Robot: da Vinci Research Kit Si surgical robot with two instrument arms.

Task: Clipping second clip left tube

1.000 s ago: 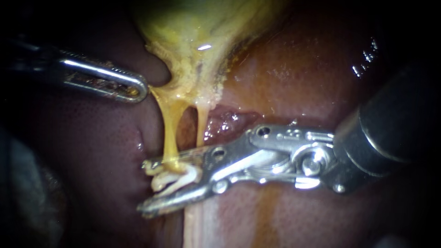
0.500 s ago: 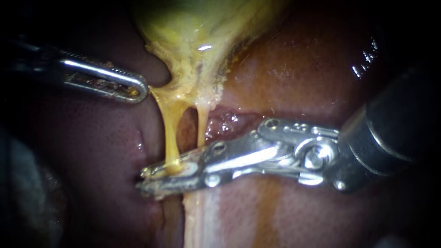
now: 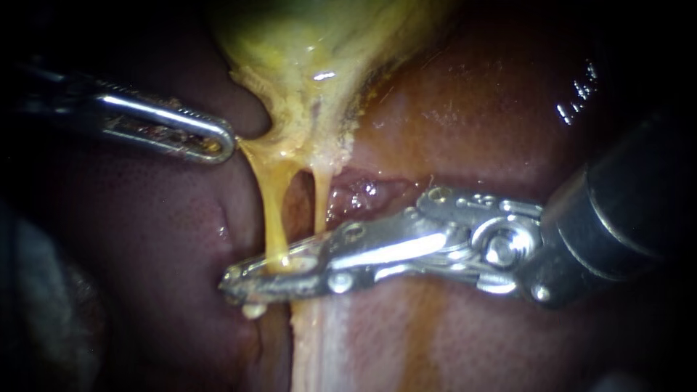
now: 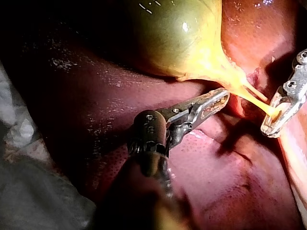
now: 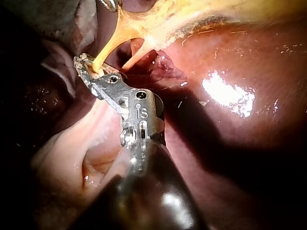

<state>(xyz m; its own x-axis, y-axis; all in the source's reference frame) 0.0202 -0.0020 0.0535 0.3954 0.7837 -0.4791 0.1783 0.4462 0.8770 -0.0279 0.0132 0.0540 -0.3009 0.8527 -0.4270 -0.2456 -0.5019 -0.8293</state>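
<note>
Yellow left tube point(image 3: 271, 210) is gripped by the jaws of my right instrument point(image 3: 236, 279), below the gallbladder point(image 3: 312, 43).

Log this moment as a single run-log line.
right tool: shut on left tube | left tool: against gallbladder neck | phase: clipping

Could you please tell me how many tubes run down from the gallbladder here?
2. The left tube runs down between the right instrument's jaws, which are shut on it; the right tube hangs just beside it, passing behind that instrument. Others may be hidden.
</note>
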